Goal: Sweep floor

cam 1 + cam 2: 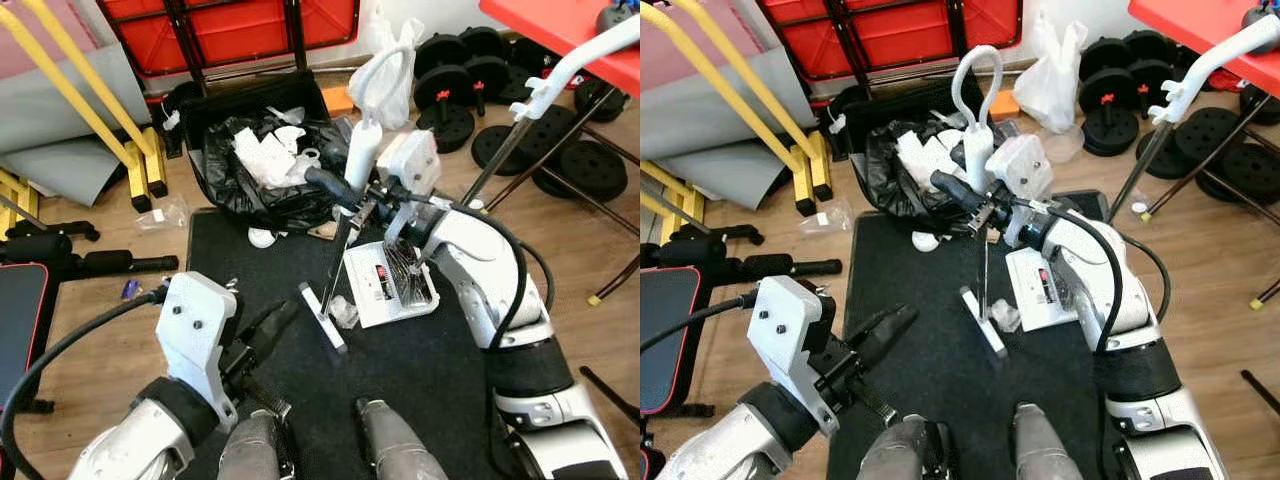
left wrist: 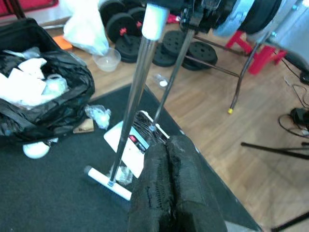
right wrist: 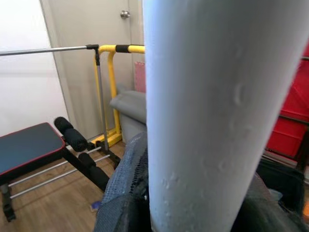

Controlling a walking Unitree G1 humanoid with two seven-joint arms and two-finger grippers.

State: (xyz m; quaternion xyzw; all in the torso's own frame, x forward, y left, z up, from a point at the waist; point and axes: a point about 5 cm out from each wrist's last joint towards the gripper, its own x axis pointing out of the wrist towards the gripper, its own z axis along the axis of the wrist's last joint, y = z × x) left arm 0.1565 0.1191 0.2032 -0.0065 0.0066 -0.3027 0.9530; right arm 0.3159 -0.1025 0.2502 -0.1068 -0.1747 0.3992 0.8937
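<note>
My right gripper (image 1: 345,192) is shut on the white handle of a broom (image 1: 360,150), held nearly upright over the black mat (image 1: 420,370). The handle (image 3: 207,116) sits between the padded fingers (image 3: 125,193) in the right wrist view. The broom's white head (image 1: 322,317) rests on the mat beside a crumpled clear scrap (image 1: 345,312). A white dustpan (image 1: 372,290) with a thin upright rod lies just right of the head. My left gripper (image 1: 285,315) hovers well above the left of the mat, its fingers (image 2: 169,145) pressed together on nothing.
A black trash bag (image 1: 265,165) full of white paper stands at the mat's far edge, with a small white object (image 1: 262,238) by it. Weight plates (image 1: 560,150) and a red table (image 1: 560,25) are at the right. A yellow frame (image 1: 80,90) and a bench (image 1: 20,310) are at the left.
</note>
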